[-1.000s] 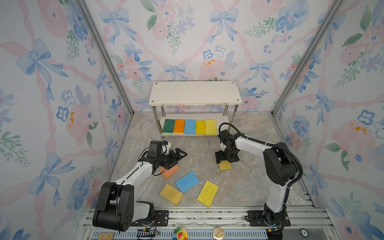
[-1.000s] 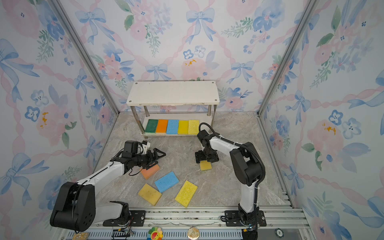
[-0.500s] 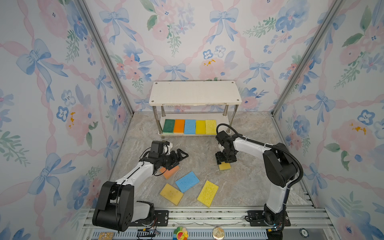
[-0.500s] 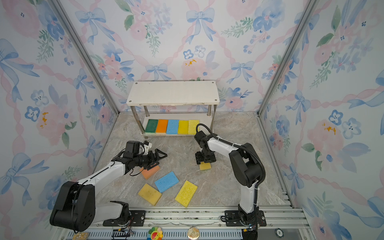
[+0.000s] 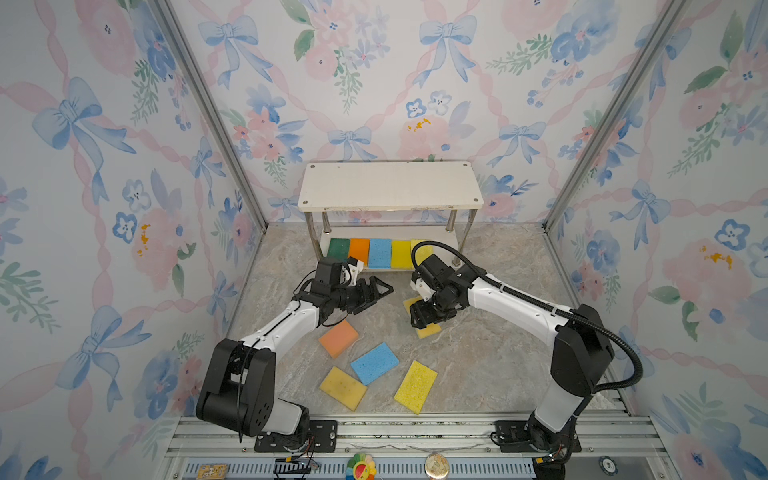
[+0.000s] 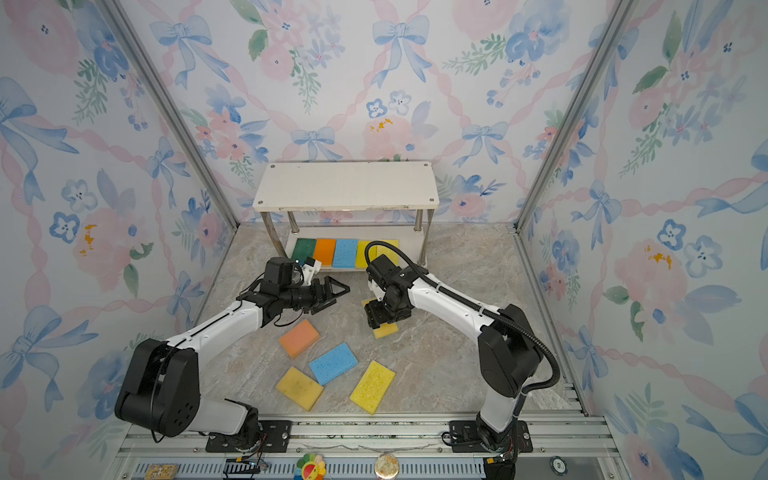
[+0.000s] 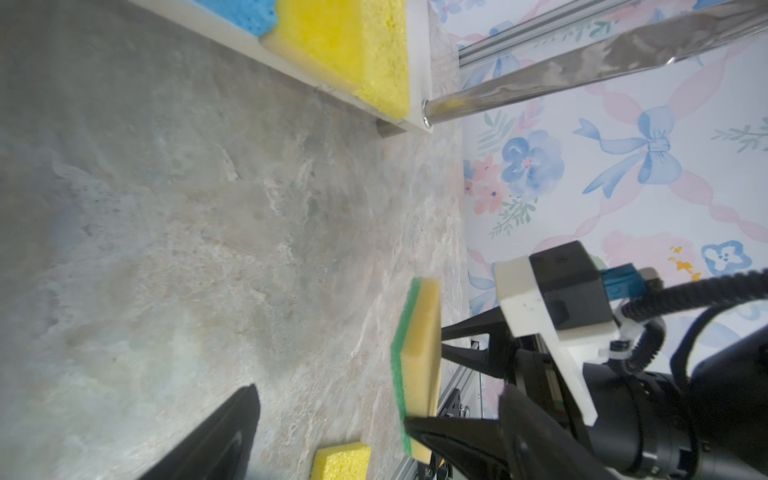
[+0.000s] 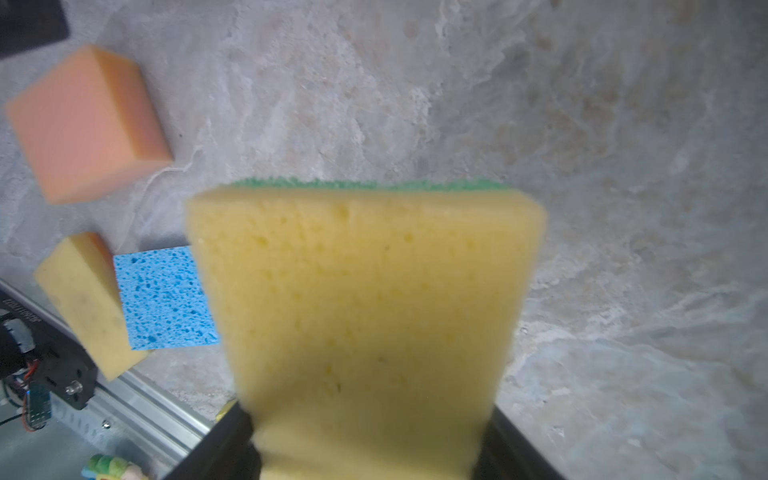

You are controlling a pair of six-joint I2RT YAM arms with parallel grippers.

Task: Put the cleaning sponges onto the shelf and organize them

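My right gripper [image 5: 422, 318] [image 8: 365, 436] is shut on a yellow sponge [image 8: 365, 291] [image 5: 429, 331] [image 6: 386, 330] with a green scouring face, held just off the floor. In the left wrist view this sponge [image 7: 419, 353] hangs on edge. My left gripper [image 5: 380, 293] [image 6: 336, 291] [image 7: 374, 399] is open and empty, pointing at the right gripper. On the floor lie an orange sponge [image 5: 338, 337], a blue sponge [image 5: 375, 363], a dull yellow sponge [image 5: 343, 387] and a bright yellow sponge [image 5: 415, 386]. The shelf [image 5: 390, 185] [image 6: 345, 185] holds a row of several sponges [image 5: 380, 252] on its lower tier; its top board is bare.
The shelf's metal legs [image 5: 468, 232] stand near the right arm's cable. An aluminium rail [image 5: 415, 428] with both arm bases [image 5: 548, 424] runs along the front. Floral walls close in the left, back and right sides.
My right gripper has shut on the yellow-and-green sponge and carried it a little leftward. My left gripper has moved right and away from the orange sponge, narrowing slightly.
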